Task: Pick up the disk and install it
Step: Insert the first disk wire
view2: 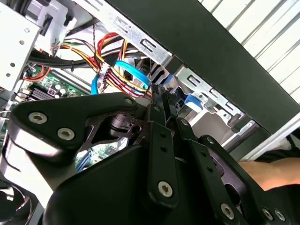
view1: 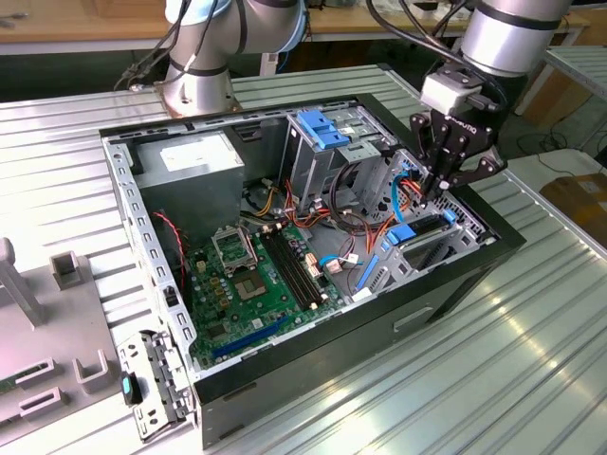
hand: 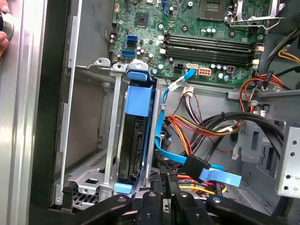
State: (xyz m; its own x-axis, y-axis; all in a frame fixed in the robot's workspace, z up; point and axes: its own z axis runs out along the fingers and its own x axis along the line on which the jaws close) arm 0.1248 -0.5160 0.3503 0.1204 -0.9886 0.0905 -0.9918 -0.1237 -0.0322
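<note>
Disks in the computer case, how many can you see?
1. In the first wrist view the disk stands on edge in the metal drive cage, with blue rails along it. Others may be hidden.

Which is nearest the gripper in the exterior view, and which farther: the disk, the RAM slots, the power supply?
Measured from the gripper:
1. Disk, in the drive cage just beneath the gripper, at the case's end toward the exterior view's right.
2. RAM slots, mid-case on the motherboard.
3. Power supply, in the far corner toward the exterior view's left.
</note>
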